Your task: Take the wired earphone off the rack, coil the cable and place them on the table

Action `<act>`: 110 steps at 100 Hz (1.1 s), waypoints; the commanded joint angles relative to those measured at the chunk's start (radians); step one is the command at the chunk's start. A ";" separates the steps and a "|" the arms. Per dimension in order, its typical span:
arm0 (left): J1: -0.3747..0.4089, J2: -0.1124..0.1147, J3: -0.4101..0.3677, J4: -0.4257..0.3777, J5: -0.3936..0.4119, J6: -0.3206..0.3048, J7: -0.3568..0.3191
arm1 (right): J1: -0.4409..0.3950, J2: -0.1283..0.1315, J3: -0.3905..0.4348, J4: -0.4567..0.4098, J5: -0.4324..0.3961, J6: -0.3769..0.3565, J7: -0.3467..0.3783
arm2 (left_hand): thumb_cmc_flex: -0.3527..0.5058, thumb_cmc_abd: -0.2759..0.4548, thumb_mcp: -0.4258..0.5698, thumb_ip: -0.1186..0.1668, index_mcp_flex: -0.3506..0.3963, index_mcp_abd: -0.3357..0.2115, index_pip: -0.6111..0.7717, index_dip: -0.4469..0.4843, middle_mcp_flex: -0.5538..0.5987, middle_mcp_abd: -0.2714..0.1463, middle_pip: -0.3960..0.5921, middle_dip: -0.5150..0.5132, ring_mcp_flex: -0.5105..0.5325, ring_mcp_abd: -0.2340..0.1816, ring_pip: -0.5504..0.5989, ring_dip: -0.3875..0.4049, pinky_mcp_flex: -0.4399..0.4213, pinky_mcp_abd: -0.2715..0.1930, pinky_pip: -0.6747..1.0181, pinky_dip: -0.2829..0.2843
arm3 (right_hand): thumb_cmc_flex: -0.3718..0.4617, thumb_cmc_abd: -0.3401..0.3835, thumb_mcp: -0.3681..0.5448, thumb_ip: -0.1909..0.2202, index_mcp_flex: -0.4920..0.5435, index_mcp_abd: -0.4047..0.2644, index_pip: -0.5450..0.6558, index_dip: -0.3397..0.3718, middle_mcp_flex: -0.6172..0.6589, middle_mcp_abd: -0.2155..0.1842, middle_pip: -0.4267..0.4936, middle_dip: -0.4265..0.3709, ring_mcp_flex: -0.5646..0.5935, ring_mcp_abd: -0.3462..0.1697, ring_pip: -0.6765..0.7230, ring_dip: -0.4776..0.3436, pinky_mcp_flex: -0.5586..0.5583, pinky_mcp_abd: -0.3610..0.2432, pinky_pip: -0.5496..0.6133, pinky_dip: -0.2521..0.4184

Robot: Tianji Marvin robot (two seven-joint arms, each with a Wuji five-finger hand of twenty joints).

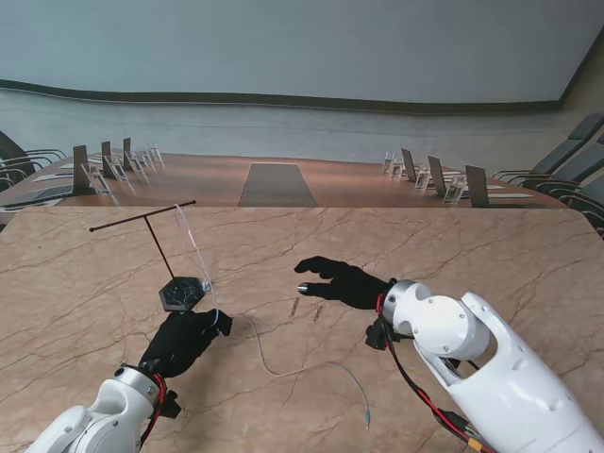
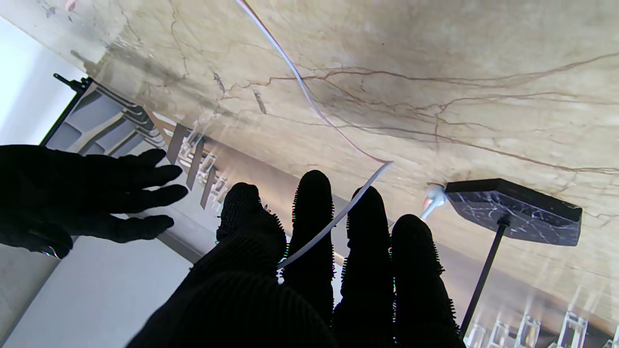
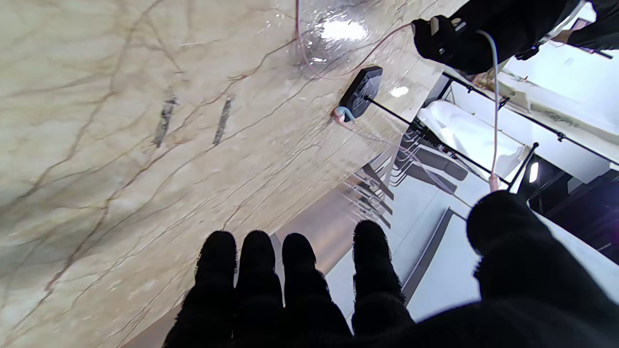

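a: cable runs from the rack crossbar down through the left hand, then trails loose across the table toward me, plug end near the right arm. left hand is pinching it: the left wrist view shows the white lead crossing the fingers.

b: right hand?

a: spread, holding nothing, hovering over the marble mid-table.

b: risk?

a: the rack looks light, thin stem on a small base. if the left hand pulls sideways with the cable over the bar, i'd expect it to tip or slide. the thin lead could also slip out of the gloved pinch.

b: earbuds?

a: stand view can't resolve them. right wrist view shows a small bluish piece touching the base, probably a bud, and the cable going up to the bar. left wrist view shows it beside the base too.
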 commanded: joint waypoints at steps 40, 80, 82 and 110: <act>0.015 0.006 0.032 -0.019 -0.011 -0.002 -0.044 | 0.193 -0.053 -0.178 0.142 0.116 -0.083 -0.027 | 0.079 0.030 -0.032 0.002 0.013 -0.006 0.182 0.014 -0.030 0.023 0.041 0.058 -0.043 0.005 0.024 0.027 -0.022 -0.026 0.005 0.006 | -0.033 -0.026 0.031 -0.032 -0.025 0.006 0.092 -0.002 0.006 0.028 0.220 0.083 0.001 0.004 0.177 0.111 -0.014 0.003 0.143 -0.001; 0.009 0.011 0.059 -0.024 -0.023 -0.002 -0.071 | 0.361 -0.111 -0.340 0.284 0.239 -0.129 -0.047 | 0.079 0.025 -0.032 0.000 0.011 -0.004 0.182 0.003 -0.032 0.024 0.041 0.071 -0.046 0.003 0.025 0.033 -0.026 -0.024 -0.003 0.006 | -0.030 -0.044 0.050 -0.027 -0.029 0.024 0.209 0.102 0.002 0.039 0.286 0.105 -0.009 0.011 0.262 0.151 -0.009 0.021 0.207 0.027; 0.009 0.011 0.059 -0.024 -0.023 -0.003 -0.073 | 0.367 -0.114 -0.346 0.290 0.244 -0.131 -0.046 | 0.079 0.025 -0.031 0.000 0.010 -0.004 0.182 0.003 -0.033 0.025 0.041 0.071 -0.048 0.003 0.024 0.033 -0.026 -0.024 -0.003 0.006 | -0.031 -0.045 0.050 -0.027 -0.029 0.025 0.207 0.102 0.002 0.039 0.284 0.104 -0.009 0.011 0.265 0.152 -0.009 0.021 0.209 0.028; 0.007 0.014 0.066 -0.030 -0.028 0.000 -0.091 | 0.453 -0.159 -0.434 0.385 0.304 -0.133 -0.047 | 0.079 0.024 -0.030 0.000 0.010 -0.002 0.185 0.001 -0.031 0.024 0.042 0.074 -0.045 0.003 0.024 0.035 -0.028 -0.024 -0.006 0.005 | -0.066 -0.052 0.052 -0.033 -0.031 0.047 0.138 0.082 0.000 0.046 0.276 0.096 -0.016 0.017 0.280 0.153 -0.021 0.025 0.238 0.030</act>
